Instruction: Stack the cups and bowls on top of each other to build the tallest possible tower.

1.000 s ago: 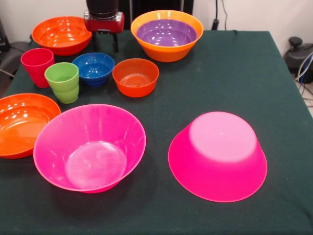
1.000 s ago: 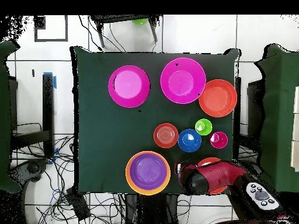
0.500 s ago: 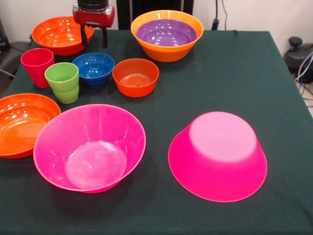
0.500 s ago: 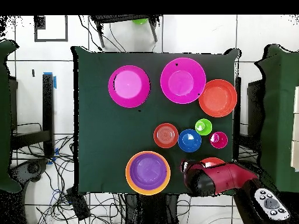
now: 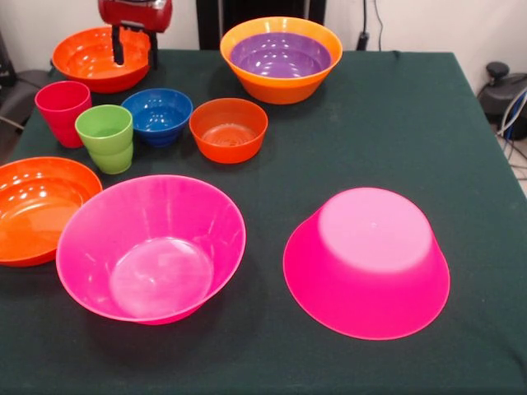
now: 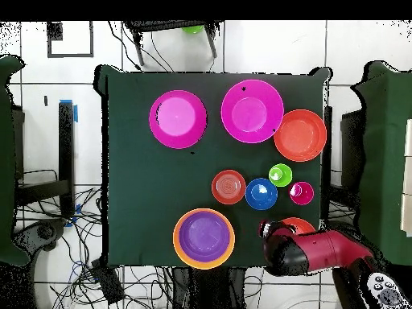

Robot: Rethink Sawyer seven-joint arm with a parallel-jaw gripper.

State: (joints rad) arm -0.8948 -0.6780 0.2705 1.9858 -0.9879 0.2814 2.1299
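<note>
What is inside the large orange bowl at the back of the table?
A purple bowl sits nested inside the large orange bowl, upright and empty as far as can be seen. It covers the orange bowl's floor, so anything lying under it cannot be seen.

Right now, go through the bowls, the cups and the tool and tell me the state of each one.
Upturned pink bowl: rim down, nothing on it.
Other pink bowl: upright, empty.
Large orange bowl: upright, holds the purple bowl.
Purple bowl: nested, empty.
Near red-orange bowl: upright, empty.
Far red-orange bowl: upright, under the tool.
Small red-orange bowl: upright, empty.
Blue bowl: upright, empty.
Red cup: upright.
Green cup: upright.
Tool: open, empty.
</note>
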